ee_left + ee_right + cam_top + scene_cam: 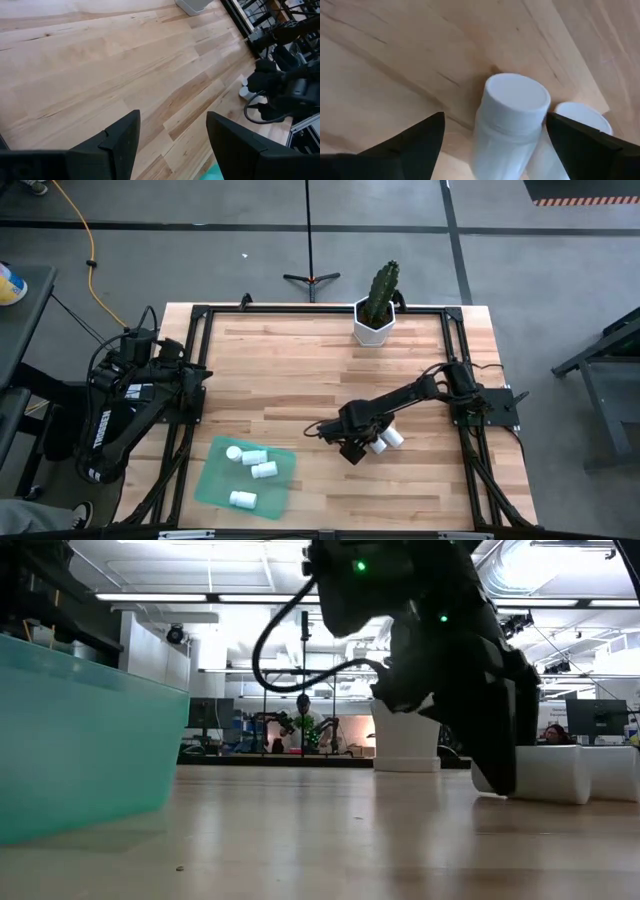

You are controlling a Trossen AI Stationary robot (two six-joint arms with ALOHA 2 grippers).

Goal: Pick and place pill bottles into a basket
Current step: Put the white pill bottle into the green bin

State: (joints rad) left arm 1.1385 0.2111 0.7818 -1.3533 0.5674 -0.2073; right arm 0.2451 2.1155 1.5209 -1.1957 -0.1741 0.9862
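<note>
**Right hand spread over a bottle; four bottles in the tray**

We start at the right hand, low over the tabletop in its near right part. Its two dark fingers stand wide apart on either side of a white pill bottle, and we see a clear gap between the left finger and the bottle: the hand is released, grasping nothing. This bottle lies on its side, long axis flat along the boards, its round cap turned toward the wrist. A second bottle lies just beside it, roughly parallel. In the low view both rest on the wood as white shapes right behind the dark finger.

The left hand waits, drawn back at the left edge of the tabletop, its fingers spread with nothing between them.

Further out, the translucent green basket sits near the front edge, left of centre, well apart from the right hand. Four bottles lie in it: three bunched toward its far side, one alone toward the near side, all but one on their sides with long axes running roughly across the table.

The tabletop is pale butcher-block wood in a black frame. A white hexagonal pot with a green cactus stands at the far edge. Around it is grey floor with a stand's foot and a yellow cable; across the room we see ceiling lights, desks and a person far off.
</note>
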